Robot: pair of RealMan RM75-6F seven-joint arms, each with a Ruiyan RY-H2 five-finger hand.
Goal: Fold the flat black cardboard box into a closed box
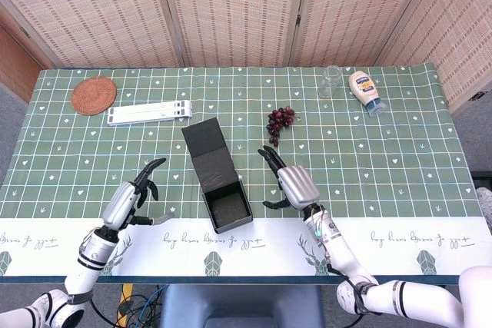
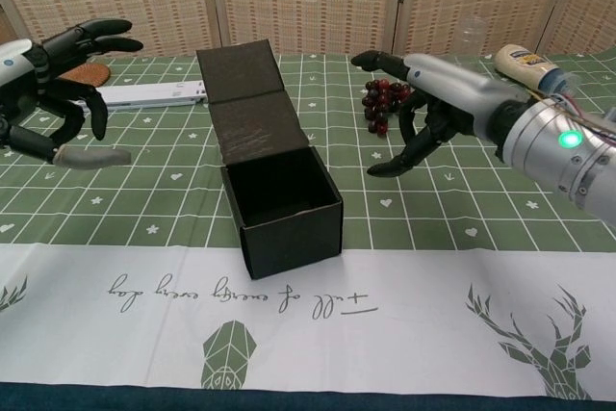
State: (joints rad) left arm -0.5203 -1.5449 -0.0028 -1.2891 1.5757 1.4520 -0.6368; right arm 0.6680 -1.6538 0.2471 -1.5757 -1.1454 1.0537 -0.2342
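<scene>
The black cardboard box (image 1: 227,207) (image 2: 282,208) stands on the tablecloth with its body formed and its top open. Its lid flap (image 1: 208,153) (image 2: 245,94) lies back flat toward the far side. My left hand (image 1: 131,198) (image 2: 60,87) hovers left of the box, fingers spread, holding nothing. Right of the box my right hand (image 1: 292,183) (image 2: 430,109) also hovers with fingers spread and empty. Neither hand touches the box.
Dark grapes (image 1: 280,122) (image 2: 384,101) lie just beyond my right hand. Farther back are a glass (image 1: 331,81), a mayonnaise bottle (image 1: 365,91) (image 2: 531,68), a white folded stand (image 1: 148,112) and a woven coaster (image 1: 94,94). The table's front edge (image 2: 308,387) is near.
</scene>
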